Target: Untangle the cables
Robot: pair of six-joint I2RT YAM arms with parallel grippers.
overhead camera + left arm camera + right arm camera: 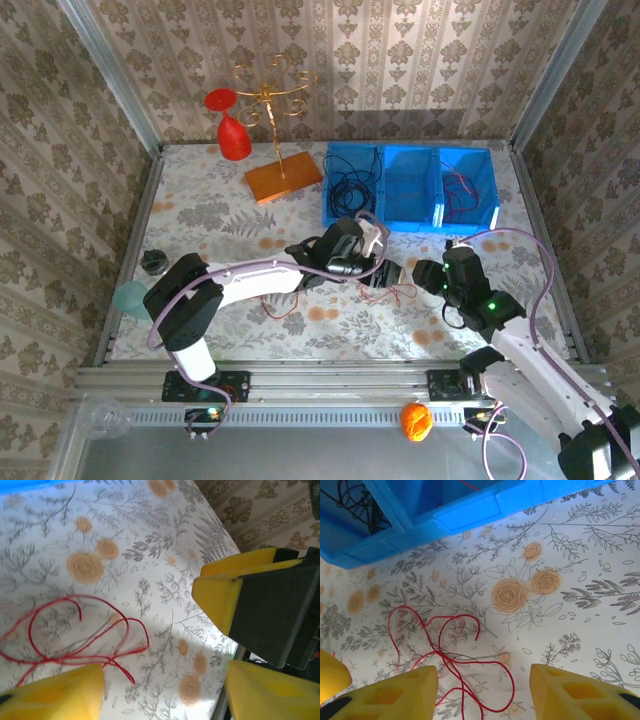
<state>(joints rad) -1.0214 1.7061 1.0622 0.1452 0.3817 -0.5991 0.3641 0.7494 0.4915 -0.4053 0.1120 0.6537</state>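
a red cable (441, 654) is recorded lying loose in crossed loops on the floral surface (600, 555), straddled by the spread, empty right pincer (485, 695) and just beside the spread, empty left pincer (165, 692), with clear room nearward and blue bins (470, 511), holding further cables (349, 190), beyond.

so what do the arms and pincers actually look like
left arm and right arm: white links, black joints, a lilac hose looping along each. left pincer and right pincer have blocky yellow fingers; a green light glows on the right arm
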